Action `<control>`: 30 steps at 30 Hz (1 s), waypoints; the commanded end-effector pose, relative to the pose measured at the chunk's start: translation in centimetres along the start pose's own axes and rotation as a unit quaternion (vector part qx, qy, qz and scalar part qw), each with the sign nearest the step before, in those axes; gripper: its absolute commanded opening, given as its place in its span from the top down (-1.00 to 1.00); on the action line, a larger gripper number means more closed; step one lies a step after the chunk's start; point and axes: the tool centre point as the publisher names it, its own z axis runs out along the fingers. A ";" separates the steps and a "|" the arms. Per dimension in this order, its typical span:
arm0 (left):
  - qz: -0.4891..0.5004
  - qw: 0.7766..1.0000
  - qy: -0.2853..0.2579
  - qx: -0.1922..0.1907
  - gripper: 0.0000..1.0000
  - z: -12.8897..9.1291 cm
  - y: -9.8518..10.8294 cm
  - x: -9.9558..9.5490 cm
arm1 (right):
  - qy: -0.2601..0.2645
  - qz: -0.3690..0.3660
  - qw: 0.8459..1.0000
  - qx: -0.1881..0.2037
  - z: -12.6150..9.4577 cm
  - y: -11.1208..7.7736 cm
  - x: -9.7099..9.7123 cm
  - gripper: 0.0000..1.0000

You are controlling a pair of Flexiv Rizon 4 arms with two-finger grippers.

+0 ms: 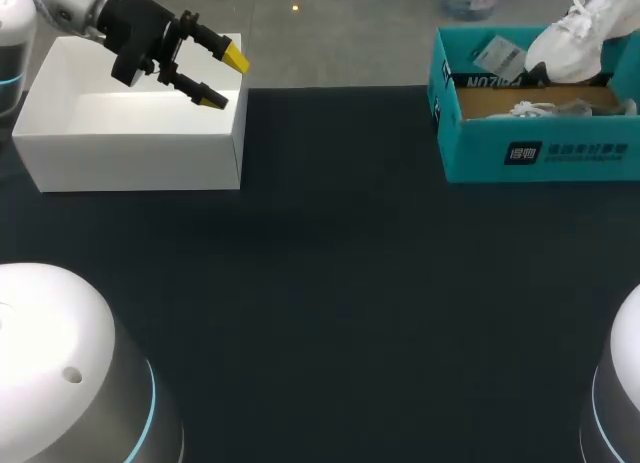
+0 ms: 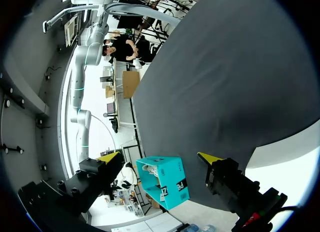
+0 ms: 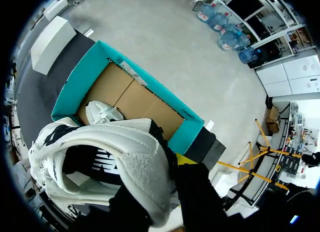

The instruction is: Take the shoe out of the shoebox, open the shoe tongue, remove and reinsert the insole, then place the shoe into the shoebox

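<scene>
The right hand (image 3: pixel 167 174) is clamping the white padded sneaker (image 3: pixel 115 142) by its soft heel collar, above the teal cardboard shoebox (image 1: pixel 540 153). The sneaker is looking light and squashy, so the stiffer heel is likely offering the surest hold. The left hand (image 1: pixel 222 78) is hanging with its fingers apart.

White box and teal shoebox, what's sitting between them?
Nothing: the head view shows only bare dark table between the white box and the teal shoebox.
</scene>
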 end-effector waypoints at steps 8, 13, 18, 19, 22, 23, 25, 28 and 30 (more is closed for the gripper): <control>0.000 1.000 0.001 0.000 -1.00 0.0 0.0 0.0 | -0.059 0.348 0.935 -0.035 -0.2 -0.1 -0.2 1.00; 0.000 1.000 0.001 0.000 -1.00 0.0 0.0 0.0 | -0.047 0.373 0.926 -0.024 -0.1 -0.3 -0.4 1.00; 0.000 1.000 0.001 0.000 -1.00 0.0 0.0 0.0 | -0.047 0.373 0.926 -0.024 -0.1 -0.3 -0.4 1.00; 0.000 1.000 0.001 0.000 -1.00 0.0 0.0 0.0 | -0.047 0.373 0.926 -0.024 -0.1 -0.3 -0.4 1.00; 0.000 1.000 0.001 0.000 -1.00 0.0 0.0 0.0 | -0.047 0.373 0.926 -0.024 -0.1 -0.3 -0.4 1.00; 0.000 1.000 0.001 0.000 -1.00 0.0 0.0 0.0 | -0.047 0.373 0.926 -0.024 -0.1 -0.3 -0.4 1.00; 0.000 1.000 0.001 0.000 -1.00 0.0 0.0 0.0 | -0.047 0.373 0.926 -0.024 -0.1 -0.3 -0.4 1.00; 0.000 1.000 0.001 0.000 -1.00 0.0 0.0 0.0 | -0.050 0.380 0.923 -0.036 -0.2 -0.4 -0.2 1.00; 0.000 1.000 0.001 0.000 -1.00 0.0 0.0 0.0 | -0.041 0.389 0.920 -0.037 -0.2 -0.4 0.0 1.00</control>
